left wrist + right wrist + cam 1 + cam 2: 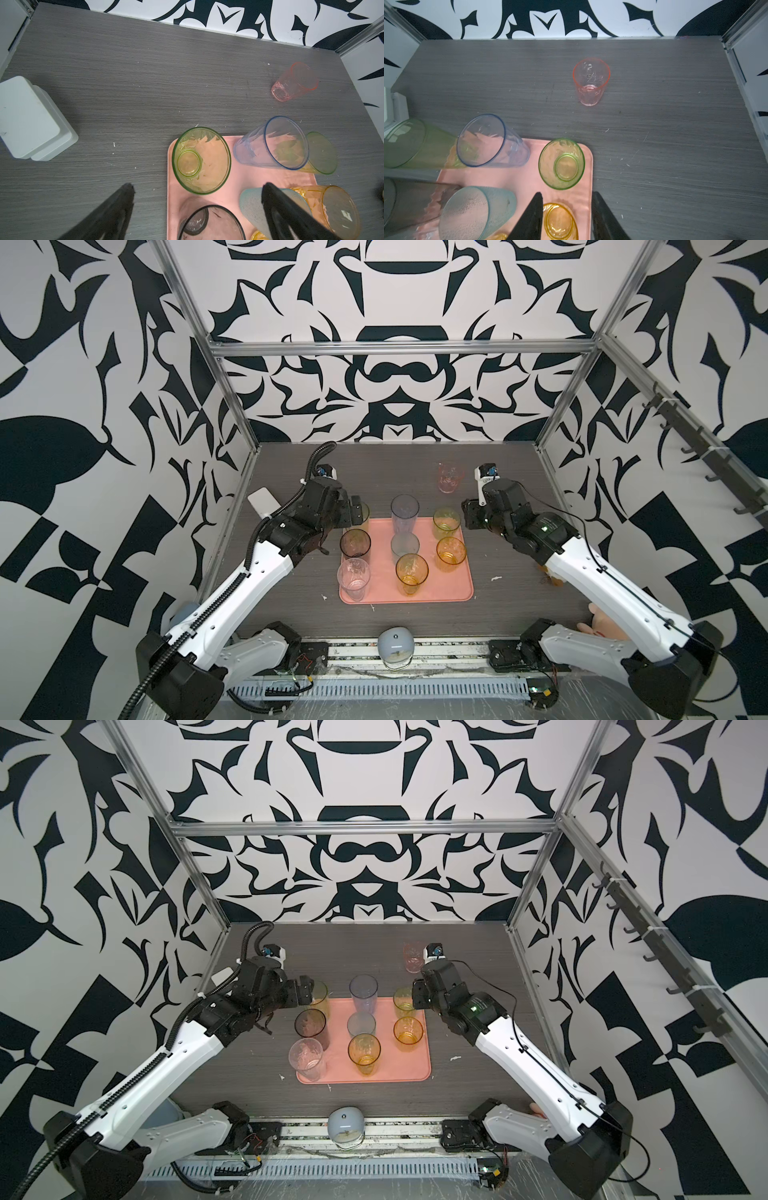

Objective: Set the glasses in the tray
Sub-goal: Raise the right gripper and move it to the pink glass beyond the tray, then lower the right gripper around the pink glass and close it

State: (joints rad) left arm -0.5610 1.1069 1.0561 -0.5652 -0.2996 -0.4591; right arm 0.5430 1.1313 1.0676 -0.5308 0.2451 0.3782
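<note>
**Both arms reach in, both end effectors parted**

Your left arm (249,580) rises from the near left corner and stretches forward and inward. Its black left wrist (316,506) is bent so that the left end effector (356,510) points toward the middle. In the left wrist view, the two dark left fingers (116,212) are spread wide.

Your right arm (602,585) mirrors that pose from the near right corner. The right wrist (505,506) is turned inward and the right end effector (469,514) is aimed at the middle. The right fingers (529,218) stand noticeably closer together than the left pair, yet clearly parted.

The two end effectors are well apart, and neither crosses the middle.
</note>
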